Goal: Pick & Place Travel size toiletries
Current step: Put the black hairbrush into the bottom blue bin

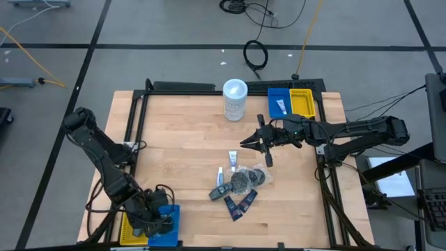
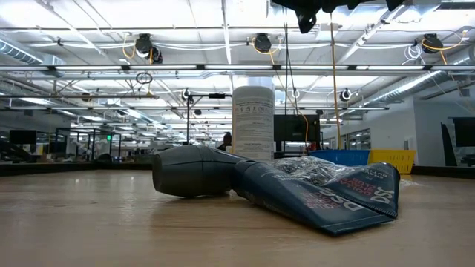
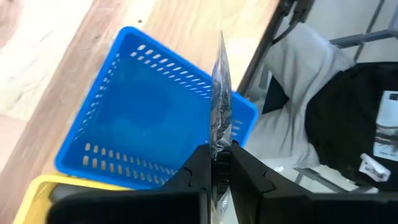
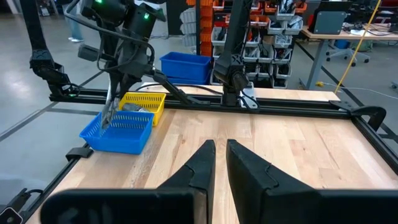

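Observation:
My left gripper [image 1: 162,217] is at the table's near left corner, over a blue bin [image 3: 143,118], and is shut on a thin, flat, clear-wrapped sachet [image 3: 219,106] seen edge-on. The other toiletries lie in a pile [image 1: 237,185] at mid-table: a dark grey mini bottle [image 2: 193,172], navy sachets [image 2: 334,194], a clear-wrapped bundle [image 2: 312,169] and a small white tube [image 1: 233,159]. My right gripper [image 1: 245,143] hangs shut and empty above the table, just beyond the pile's far side. My left gripper pinches one end of the sachet [image 3: 217,152] between its two fingers. The fingers point down. The sachet hangs below them [image 4: 111,102] over the blue bin [image 4: 118,132], clear of the table.
A yellow bin [image 1: 132,230] stands next to the near-left blue bin. A tall white canister [image 1: 235,100] stands at the far middle. A second blue and yellow bin pair [image 1: 301,102] sits at the far right, with a white tube [image 1: 281,106] in its blue half.

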Tool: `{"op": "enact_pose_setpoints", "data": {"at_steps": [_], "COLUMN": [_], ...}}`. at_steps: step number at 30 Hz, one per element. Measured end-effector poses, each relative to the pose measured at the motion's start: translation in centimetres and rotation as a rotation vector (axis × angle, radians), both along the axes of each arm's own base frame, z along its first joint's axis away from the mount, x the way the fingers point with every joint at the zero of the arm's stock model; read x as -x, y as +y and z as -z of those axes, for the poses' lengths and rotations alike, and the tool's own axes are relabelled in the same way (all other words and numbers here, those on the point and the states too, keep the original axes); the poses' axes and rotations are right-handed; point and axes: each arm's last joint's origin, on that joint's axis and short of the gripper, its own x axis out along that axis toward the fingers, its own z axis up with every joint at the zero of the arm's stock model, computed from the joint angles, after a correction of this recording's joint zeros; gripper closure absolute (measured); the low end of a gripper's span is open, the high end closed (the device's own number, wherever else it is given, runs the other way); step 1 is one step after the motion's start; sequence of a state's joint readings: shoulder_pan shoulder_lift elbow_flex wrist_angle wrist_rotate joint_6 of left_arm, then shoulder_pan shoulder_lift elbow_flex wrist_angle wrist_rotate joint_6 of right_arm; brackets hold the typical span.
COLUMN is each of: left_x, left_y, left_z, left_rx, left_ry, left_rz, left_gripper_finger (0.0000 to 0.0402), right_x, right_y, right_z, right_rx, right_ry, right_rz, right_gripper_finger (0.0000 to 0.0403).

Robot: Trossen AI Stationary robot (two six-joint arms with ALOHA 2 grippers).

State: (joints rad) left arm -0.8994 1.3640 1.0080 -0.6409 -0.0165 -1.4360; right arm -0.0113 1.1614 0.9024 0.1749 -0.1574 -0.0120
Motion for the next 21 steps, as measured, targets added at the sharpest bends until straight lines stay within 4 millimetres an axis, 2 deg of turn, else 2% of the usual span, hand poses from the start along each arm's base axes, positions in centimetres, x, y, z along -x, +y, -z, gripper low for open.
{"op": "enact_pose_setpoints", "data": {"at_steps": [10, 21], "left_x": [0.40, 0.34], "left_y": [0.15, 0.20], "left_z": [0.23, 0.23], "left_rx": [-0.017, -0.040], "left_ry": [0.050, 0.021], "left_rz": [-0.004, -0.001], "left_gripper_finger": [0.0290, 0.0257], "right_x": [0.00, 0.00], "right_y": [0.00, 0.00], "right_z": [0.00, 0.00], "right_rx": [0.001, 0.003], "right_ry": [0.000, 0.000], "right_rz": [0.000, -0.001], "right_gripper_finger": [0.0368, 0.0364]}}
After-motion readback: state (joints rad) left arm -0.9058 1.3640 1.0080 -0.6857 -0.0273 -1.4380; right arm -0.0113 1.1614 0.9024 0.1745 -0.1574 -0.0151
